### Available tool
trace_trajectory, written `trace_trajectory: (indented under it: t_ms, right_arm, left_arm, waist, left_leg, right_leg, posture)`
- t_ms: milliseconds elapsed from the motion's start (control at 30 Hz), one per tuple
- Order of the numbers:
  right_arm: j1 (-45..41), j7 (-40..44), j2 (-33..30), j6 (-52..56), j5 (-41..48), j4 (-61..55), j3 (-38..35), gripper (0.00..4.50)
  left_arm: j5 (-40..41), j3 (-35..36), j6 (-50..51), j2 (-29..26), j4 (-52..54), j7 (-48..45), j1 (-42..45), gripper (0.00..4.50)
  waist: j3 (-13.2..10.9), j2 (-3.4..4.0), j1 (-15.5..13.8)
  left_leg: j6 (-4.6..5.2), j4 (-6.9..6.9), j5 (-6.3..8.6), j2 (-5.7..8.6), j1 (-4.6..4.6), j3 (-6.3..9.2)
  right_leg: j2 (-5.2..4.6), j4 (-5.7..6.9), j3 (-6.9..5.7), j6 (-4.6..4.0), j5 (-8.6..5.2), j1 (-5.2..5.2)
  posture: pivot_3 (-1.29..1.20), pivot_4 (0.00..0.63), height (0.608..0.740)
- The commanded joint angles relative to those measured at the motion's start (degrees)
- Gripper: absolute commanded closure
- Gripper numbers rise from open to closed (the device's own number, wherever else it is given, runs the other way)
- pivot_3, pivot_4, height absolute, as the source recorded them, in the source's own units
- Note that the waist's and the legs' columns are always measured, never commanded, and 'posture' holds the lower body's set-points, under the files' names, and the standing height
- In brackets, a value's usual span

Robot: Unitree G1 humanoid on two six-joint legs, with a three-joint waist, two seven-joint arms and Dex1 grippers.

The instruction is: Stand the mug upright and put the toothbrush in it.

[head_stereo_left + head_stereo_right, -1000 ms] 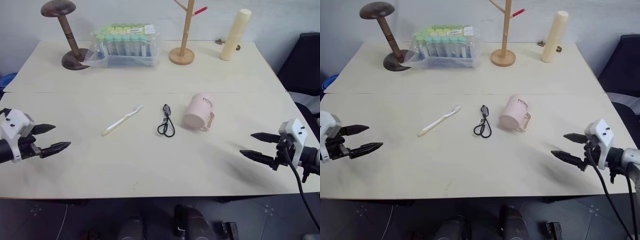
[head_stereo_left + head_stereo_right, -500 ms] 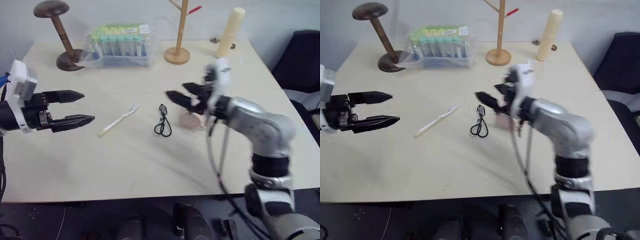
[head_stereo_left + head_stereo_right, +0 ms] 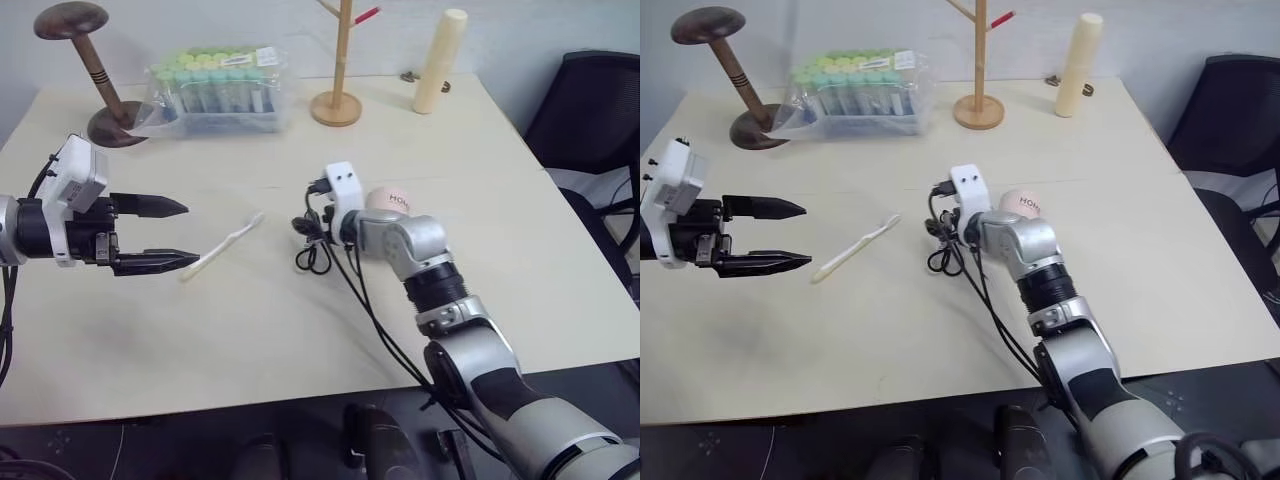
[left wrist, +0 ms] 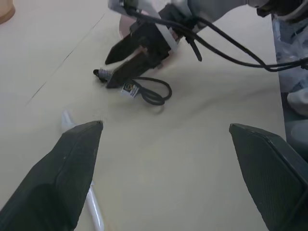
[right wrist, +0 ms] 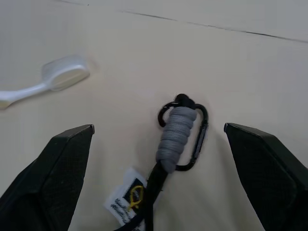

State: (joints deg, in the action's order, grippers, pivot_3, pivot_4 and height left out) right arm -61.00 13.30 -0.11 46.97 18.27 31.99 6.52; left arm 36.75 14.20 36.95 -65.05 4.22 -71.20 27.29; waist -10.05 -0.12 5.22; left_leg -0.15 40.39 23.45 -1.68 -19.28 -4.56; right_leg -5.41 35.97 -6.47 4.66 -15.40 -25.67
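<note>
- The left gripper (image 3: 170, 235) hangs over the near left part of the table (image 3: 250, 330), its two black fingers spread wide with nothing between them, pointing right toward the toothbrush.
- The toothbrush (image 3: 222, 245) lies flat just right of those fingertips, handle end nearest them, white bristle head angled away to the far right.
- The black looped cable (image 3: 312, 255) lies right of the toothbrush, near the table's middle, with a small white tag on it and a carabiner clip at its far end.
- The right gripper (image 4: 127, 60) is low over the cable's far end, its fingers parted wide and holding nothing; in its own wrist view the clip sits between the spread fingers.
- The mug (image 3: 388, 200) is on the table just right of the right gripper, largely hidden behind that arm's wrist; the pink side with "HOME" lettering shows, and it looks to be lying on its side.
- Along the far edge, from left: a dark wooden stand (image 3: 85, 60), a clear pack of green-capped tubes (image 3: 215, 85), a wooden branch rack (image 3: 338, 70) and a tall cream cylinder (image 3: 438, 62).
</note>
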Motion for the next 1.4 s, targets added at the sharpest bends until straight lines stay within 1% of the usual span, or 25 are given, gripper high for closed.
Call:
trace_trajectory:
  t_ms: [33, 100, 133, 400, 433, 467, 567, 667, 733, 767, 800, 900, 967, 1033, 1067, 1133, 1200, 1300, 1333, 1400]
  right_arm:
    - [-1.56, 1.14, 1.74, -3.41, -2.24, 4.77, -0.11, 0.18]
    - [-1.75, 1.51, 2.14, -5.58, -4.01, 8.52, 0.12, 0.61]
    - [-1.92, 1.67, 2.34, -6.11, -4.25, 9.54, -0.34, 0.92]
    - [-3.32, 2.80, 2.96, -8.25, -5.99, 10.95, -2.39, 3.87]
    - [-3.46, 3.13, 3.04, -7.91, -5.88, 10.40, -2.72, 4.20]
    - [-3.73, 3.33, 3.03, -6.96, -5.27, 8.77, -3.46, 4.41]
    - [-4.42, 4.24, 2.17, -3.15, -3.02, 2.11, -5.62, 4.45]
    - [-5.98, 2.53, -2.70, 7.59, 2.85, -12.31, -13.18, 4.45]
    - [-6.48, 1.42, -8.44, 14.72, 5.89, -21.86, -18.49, 4.45]
    - [-6.42, 0.95, -11.94, 17.74, 6.88, -25.64, -21.21, 4.45]
    - [-6.30, 0.36, -14.09, 20.02, 7.65, -28.19, -23.05, 4.45]
    - [-1.83, 0.13, -26.77, 25.50, 5.93, -34.17, -27.08, 4.45]
    - [2.36, -0.02, -33.03, 27.95, 5.19, -36.46, -30.42, 4.45]
    - [7.75, -0.36, -37.29, 28.82, 4.16, -37.20, -33.39, 4.45]
    - [9.91, -0.67, -38.20, 28.92, 3.85, -37.32, -34.74, 4.45]
    - [16.90, -0.77, -38.72, 28.19, 3.12, -37.54, -37.11, 4.45]
    - [23.43, -0.55, -37.85, 26.10, 2.50, -37.79, -38.29, 4.45]
    - [29.95, -0.63, -35.20, 20.74, 2.05, -36.07, -39.86, 4.45]
    - [31.49, -0.62, -34.80, 19.14, 1.84, -34.75, -40.25, 3.71]
    - [33.15, -0.57, -34.80, 17.59, 1.82, -32.63, -41.01, 3.09]
  left_arm:
    - [-0.32, 0.16, -1.13, 0.13, 1.18, 0.14, 1.66, 0.01]
    - [-0.41, -0.27, -1.36, 0.55, 0.92, 0.44, 2.46, 0.00]
    - [-0.42, -0.38, -1.33, 0.72, 0.82, 0.55, 2.81, 0.00]
    - [-0.36, -0.97, -1.29, 1.38, 0.53, 0.72, 3.66, 0.00]
    - [-0.22, -1.05, -1.16, 1.62, 0.51, 0.82, 3.82, 0.00]
    - [0.01, -1.24, -0.96, 2.09, 0.57, 1.04, 4.25, 0.00]
    - [0.71, -1.50, 0.08, 3.33, 1.17, 1.60, 5.38, 0.00]
    - [2.45, -2.16, 2.31, 6.50, 2.85, 3.87, 7.88, 0.00]
    - [2.79, -3.27, 3.17, 8.63, 4.32, 5.05, 9.26, 0.00]
    - [3.09, -3.82, 3.61, 9.69, 5.00, 5.54, 9.83, 0.00]
    - [3.33, -4.07, 3.98, 10.34, 5.47, 5.85, 10.12, 0.00]
    - [3.95, -5.74, 4.94, 13.55, 6.70, 6.77, 11.09, 0.00]
    - [3.41, -7.35, 4.73, 15.25, 7.14, 6.87, 11.28, 0.00]
    - [2.89, -8.79, 4.38, 16.56, 7.34, 6.67, 11.55, 0.00]
    - [2.86, -9.21, 4.32, 17.05, 7.32, 6.60, 11.71, 0.00]
    - [2.54, -10.41, 3.85, 18.38, 6.94, 6.31, 12.44, 0.00]
    - [2.06, -11.61, 3.46, 19.48, 6.47, 6.10, 13.38, 0.00]
    - [1.59, -12.84, 3.23, 20.48, 5.84, 5.79, 14.72, 0.00]
    - [1.45, -13.13, 3.17, 20.67, 5.70, 5.70, 15.07, 0.00]
    - [1.15, -13.38, 3.15, 20.83, 5.55, 5.36, 15.49, 0.00]
  waist:
    - [0.00, 0.00, 0.36]
    - [0.00, 0.00, 0.36]
    - [0.00, 0.00, 0.34]
    - [0.00, 0.00, 0.95]
    - [0.00, 0.00, 0.99]
    - [0.00, 0.00, 1.01]
    - [-0.01, 0.02, 1.03]
    - [-0.06, 0.10, 0.34]
    - [-0.08, 0.13, -0.66]
    - [-0.08, 0.13, -1.13]
    - [-0.08, 0.13, -1.67]
    - [-0.04, 0.06, -3.11]
    - [-0.03, 0.05, -3.72]
    - [-0.04, 0.05, -3.92]
    - [-0.04, 0.06, -3.91]
    - [-0.04, 0.07, -3.79]
    - [-0.04, 0.07, -3.62]
    - [-0.04, 0.07, -3.60]
    - [-0.05, 0.08, -3.61]
    - [-0.07, 0.12, -3.68]
  left_leg:
    - [0.00, -0.02, 0.00, -0.01, 0.01, 0.02]
    - [0.00, -0.04, 0.00, 0.01, 0.01, 0.03]
    - [0.00, -0.04, 0.00, 0.03, 0.01, 0.08]
    - [0.00, -0.03, 0.00, 0.01, 0.03, 0.14]
    - [0.00, -0.03, 0.00, 0.01, 0.03, 0.16]
    - [0.00, -0.03, 0.00, 0.01, 0.03, 0.18]
    - [0.00, -0.03, 0.00, 0.01, 0.00, 0.32]
    - [0.00, -0.01, 0.00, 0.03, -0.08, 0.70]
    - [0.01, 0.19, 0.00, 0.01, -0.29, 0.92]
    - [0.03, 0.28, 0.01, 0.00, -0.38, 1.00]
    - [0.05, 0.40, 0.02, 0.00, -0.52, 1.02]
    - [0.10, 0.61, 0.05, 0.05, -0.77, 1.09]
    - [0.12, 0.67, 0.07, 0.20, -0.81, 0.98]
    - [0.14, 0.69, 0.05, 0.20, -0.83, 0.87]
    - [0.14, 0.72, 0.04, 0.18, -0.81, 0.76]
    - [0.13, 0.70, -0.02, 0.16, -0.77, 0.67]
    - [0.11, 0.65, -0.03, 0.09, -0.64, 0.54]
    - [0.10, 0.55, -0.03, 0.06, -0.50, 0.39]
    - [0.10, 0.53, -0.03, 0.06, -0.45, 0.32]
    - [0.10, 0.53, -0.03, 0.08, -0.43, 0.25]
  right_leg:
    - [0.00, 0.01, -0.01, -0.02, -0.01, 0.00]
    - [-0.01, 0.02, 0.00, -0.02, -0.01, 0.00]
    - [-0.04, 0.02, 0.00, -0.02, -0.01, 0.01]
    - [-0.04, 0.02, 0.02, -0.02, -0.01, 0.07]
    - [-0.04, 0.02, 0.02, -0.02, -0.01, 0.07]
    - [-0.04, 0.02, 0.02, -0.02, -0.01, 0.07]
    - [-0.04, 0.02, 0.02, -0.02, -0.01, 0.06]
    - [-0.08, 0.02, 0.04, -0.02, -0.01, 0.02]
    - [-0.16, 0.02, 0.04, -0.02, -0.01, 0.00]
    - [-0.21, 0.03, 0.05, -0.02, -0.01, 0.00]
    - [-0.25, 0.03, 0.06, -0.02, -0.01, 0.00]
    - [-0.21, -0.02, 0.04, 0.00, 0.00, 0.04]
    - [-0.16, -0.10, 0.02, 0.05, 0.03, 0.04]
    - [-0.15, -0.16, 0.04, 0.11, 0.06, 0.04]
    - [-0.12, -0.16, 0.07, 0.15, 0.08, 0.03]
    - [-0.10, -0.12, 0.13, 0.19, 0.10, 0.02]
    - [-0.02, -0.08, 0.22, 0.19, 0.10, 0.03]
    - [0.04, -0.08, 0.34, 0.18, 0.10, 0.03]
    - [0.03, -0.07, 0.37, 0.18, 0.10, 0.03]
    - [0.01, -0.06, 0.41, 0.19, 0.10, 0.03]
  posture:
    - [0.00, 0.150, 0.740]
    - [0.00, 0.150, 0.740]
    - [0.00, 0.150, 0.740]
    - [0.00, 0.150, 0.740]
    - [0.00, 0.150, 0.740]
    - [0.00, 0.150, 0.740]
    - [0.00, 0.150, 0.740]
    - [0.00, 0.150, 0.740]
    - [0.00, 0.150, 0.740]
    - [0.00, 0.150, 0.740]
    - [0.00, 0.150, 0.740]
    - [0.00, 0.150, 0.740]
    - [0.00, 0.150, 0.740]
    - [0.00, 0.150, 0.740]
    - [0.00, 0.150, 0.740]
    - [0.00, 0.150, 0.740]
    - [0.00, 0.150, 0.740]
    - [0.00, 0.150, 0.740]
    - [0.00, 0.150, 0.740]
    - [0.00, 0.150, 0.740]
